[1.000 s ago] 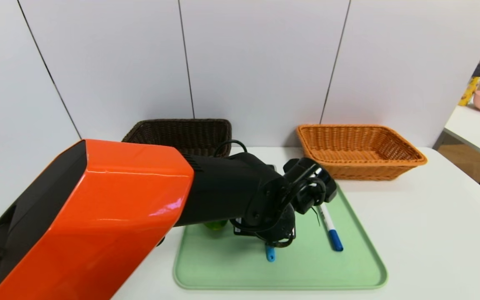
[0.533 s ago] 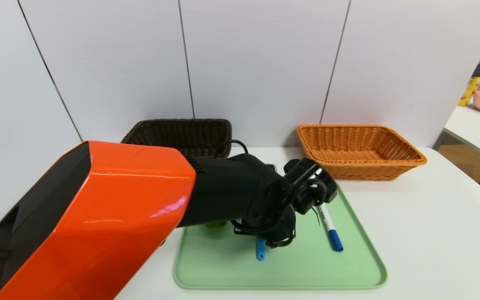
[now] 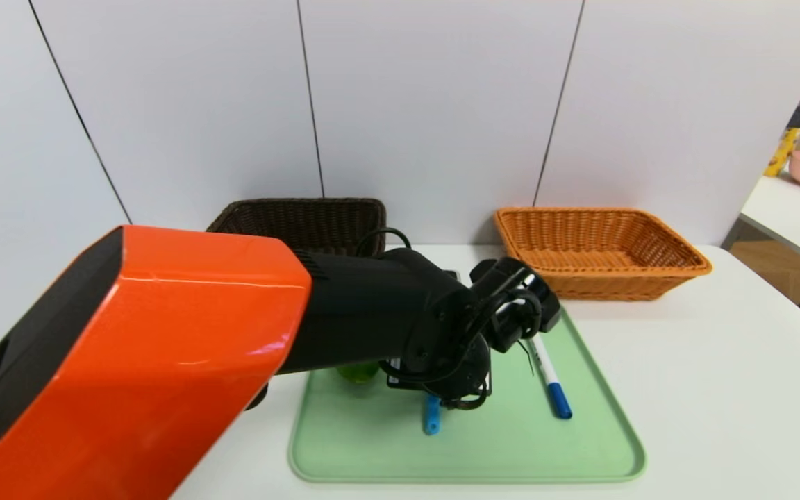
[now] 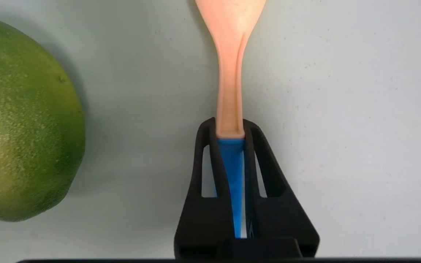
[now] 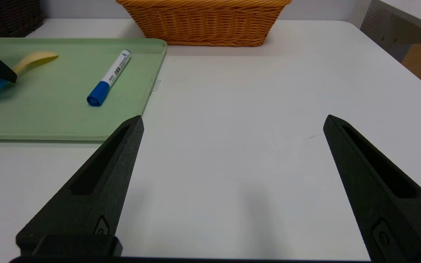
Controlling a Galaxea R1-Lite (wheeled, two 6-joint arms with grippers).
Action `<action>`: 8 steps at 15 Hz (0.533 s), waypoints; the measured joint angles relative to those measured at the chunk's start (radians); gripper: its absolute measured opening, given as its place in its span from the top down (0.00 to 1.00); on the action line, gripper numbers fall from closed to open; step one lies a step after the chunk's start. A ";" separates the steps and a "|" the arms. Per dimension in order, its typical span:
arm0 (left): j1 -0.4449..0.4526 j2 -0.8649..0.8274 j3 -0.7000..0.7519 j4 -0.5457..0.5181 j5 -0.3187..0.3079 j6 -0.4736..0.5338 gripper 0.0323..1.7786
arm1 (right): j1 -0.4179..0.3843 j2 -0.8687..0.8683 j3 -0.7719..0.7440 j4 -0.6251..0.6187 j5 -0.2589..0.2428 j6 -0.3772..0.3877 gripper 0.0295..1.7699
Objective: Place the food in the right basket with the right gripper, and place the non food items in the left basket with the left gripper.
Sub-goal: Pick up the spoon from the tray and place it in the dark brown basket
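Spoon-spatula (image 4: 231,84), its handle clamped in the left gripper (image 4: 230,129), should rise straight, clear of the lime (image 4: 27,120)

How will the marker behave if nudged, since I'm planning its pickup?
The marker looks stiff, given its straight barrel. It may roll if pushed sideways, as the body appears round and lies loose on the tray. It could feel slightly slippery, because its surface looks smooth.
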 joint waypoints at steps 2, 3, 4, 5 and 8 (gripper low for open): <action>0.000 -0.048 0.001 0.000 0.002 0.017 0.93 | 0.000 0.000 0.000 0.000 0.000 0.000 0.04; 0.002 -0.073 0.002 -0.001 0.005 0.031 0.93 | 0.000 0.000 0.000 0.000 0.000 0.000 0.04; 0.008 -0.103 0.002 -0.002 0.010 0.045 0.93 | 0.000 0.000 0.000 0.000 0.000 0.000 0.04; 0.014 -0.128 0.002 -0.002 0.015 0.051 0.93 | 0.000 0.000 0.000 0.000 0.000 0.000 0.04; 0.061 -0.198 -0.006 -0.009 0.022 0.073 0.93 | 0.000 0.000 0.000 0.000 0.000 0.000 0.04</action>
